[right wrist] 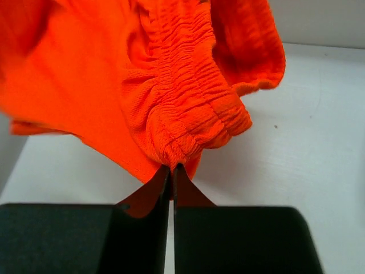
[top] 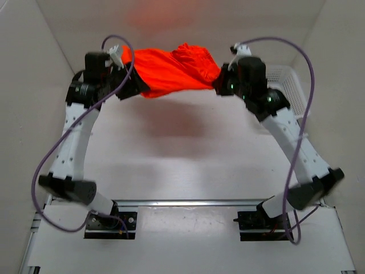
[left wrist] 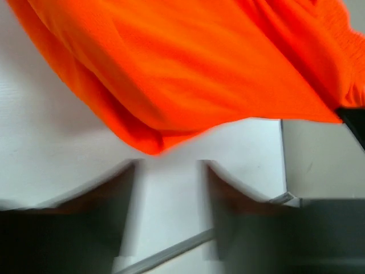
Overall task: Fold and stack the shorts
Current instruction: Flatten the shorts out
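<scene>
The bright orange-red shorts (top: 171, 71) hang bunched in the air over the far part of the table, stretched between my two grippers. My right gripper (top: 219, 83) is shut on the gathered elastic waistband (right wrist: 188, 108), with its jaws pressed together on the cloth (right wrist: 171, 167). My left gripper (top: 134, 85) is at the left end of the shorts. In the left wrist view its fingers (left wrist: 170, 162) stand apart with nothing between them, and the orange fabric (left wrist: 188, 68) hangs just beyond the fingertips. That view is blurred. No drawstring shows.
A white slatted basket (top: 285, 85) stands at the back right, behind the right arm. White walls close in the table on the left, right and far sides. Purple cables loop over both arms.
</scene>
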